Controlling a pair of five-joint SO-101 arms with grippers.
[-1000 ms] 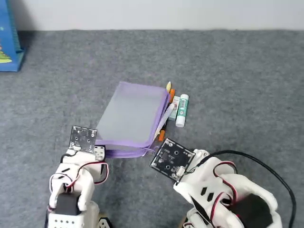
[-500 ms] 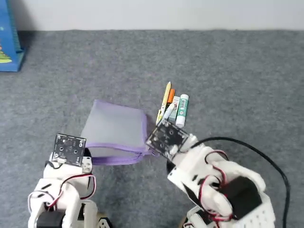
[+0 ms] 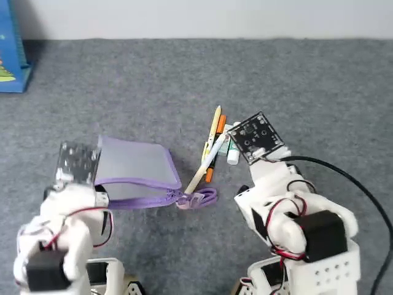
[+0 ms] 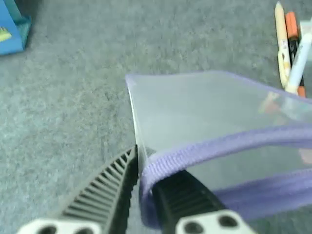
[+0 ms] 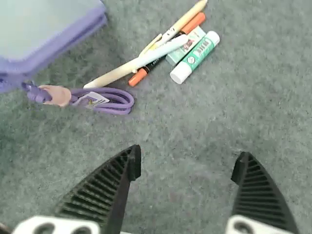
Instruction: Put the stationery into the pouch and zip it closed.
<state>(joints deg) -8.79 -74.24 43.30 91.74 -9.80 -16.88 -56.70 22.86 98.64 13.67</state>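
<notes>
Left fingers (image 4: pixel 109 187): pressed together on the pouch (image 3: pixel 132 166), pinched at its purple-trimmed corner toward 7 o'clock in the high view
Right fingers (image 5: pixel 114 180): spread wide above bare tabletop (image 3: pixel 307 92), with nothing held between them, apart from the stationery
Pouch: translucent with a purple edge, held up off the tabletop at its left side, at 9 o'clock of the stationery
Strap (image 3: pixel 204 198): a purple loop laid flat on the tabletop at 4 o'clock of the pouch, joined to it by a pinkish tag (image 5: pixel 56 95)
Stationery (image 3: pixel 213 144): left outside the pouch in a loose bundle; a cream pencil (image 5: pixel 146 61), an orange marker (image 5: pixel 191 24) and a green-and-white glue stick (image 5: pixel 195 56) are laid touching one another
Blue box (image 3: pixel 11 55): placed at the tabletop's 10 o'clock corner, well apart from the pouch
</notes>
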